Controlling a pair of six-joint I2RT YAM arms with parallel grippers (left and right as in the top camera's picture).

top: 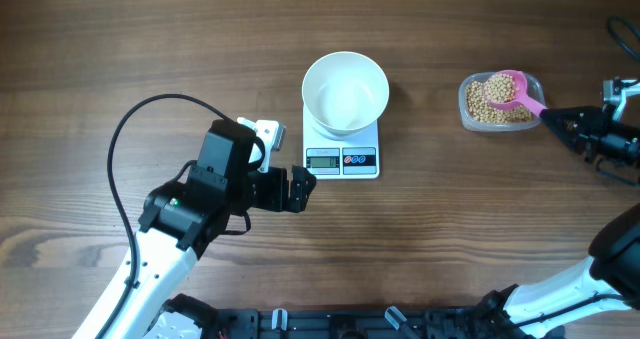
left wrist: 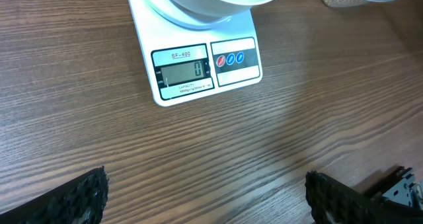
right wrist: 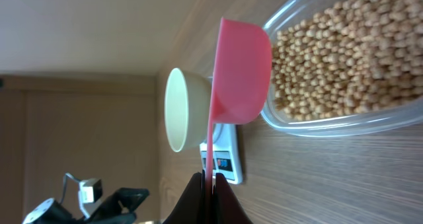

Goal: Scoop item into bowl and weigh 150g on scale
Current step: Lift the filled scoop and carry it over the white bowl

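The empty white bowl [top: 345, 92] stands on the scale [top: 342, 160], whose display [left wrist: 187, 71] reads zero. A clear tub [top: 468, 107] at the right holds the tan beans [top: 490, 107]. My right gripper [top: 549, 116] is shut on the handle of a pink scoop [top: 510, 87]. The scoop's cup sits over the tub with its mouth up, and some beans seem to lie in it. From the right wrist, the scoop [right wrist: 241, 72] hangs at the tub's rim [right wrist: 344, 121], beside the beans [right wrist: 350, 59]. My left gripper [top: 303, 188] is open over bare wood just in front of the scale.
A black cable [top: 130, 139] loops over the table at the left, behind the left arm. Another cable [top: 625, 29] lies at the far right edge. Bare wood lies between the scale and the tub.
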